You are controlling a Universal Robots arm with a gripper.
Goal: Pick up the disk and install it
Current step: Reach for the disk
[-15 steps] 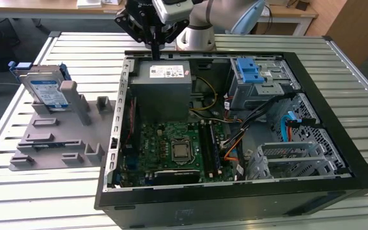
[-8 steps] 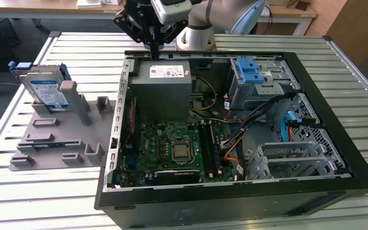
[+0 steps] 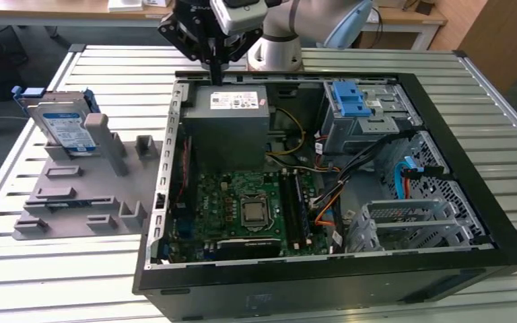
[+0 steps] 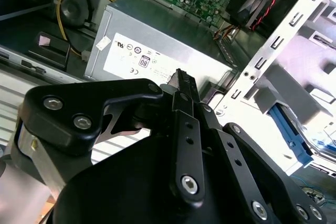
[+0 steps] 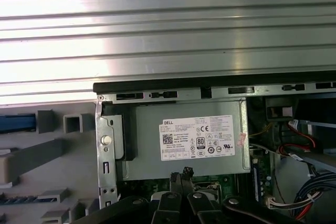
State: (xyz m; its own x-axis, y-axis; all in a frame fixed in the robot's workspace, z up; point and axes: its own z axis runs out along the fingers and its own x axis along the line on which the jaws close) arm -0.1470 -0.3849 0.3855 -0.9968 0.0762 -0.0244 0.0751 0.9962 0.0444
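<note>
My gripper (image 3: 215, 66) hangs over the open computer case (image 3: 330, 277), its black fingers pressed together on nothing.

The disk (image 3: 65, 128), silver with a white-and-blue label and a blue plastic frame, stands upright in the grey slotted holder (image 3: 79, 202) on the ribbed metal table (image 3: 61, 286). It is well apart from me, at the exterior view's left. I point down above the matte grey power-supply box (image 3: 231, 134) with its white printed sticker (image 5: 199, 137).

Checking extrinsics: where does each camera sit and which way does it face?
Exterior view: off-arm, high, looking down into the open case, disk at the exterior view's left; arm and gripper show.
First wrist view: on the wrist, facing down past the gripper onto the power supply.
Second wrist view: on the wrist, looking along the gripper linkage at the power supply.
Shared by all: power supply, gripper.
</note>
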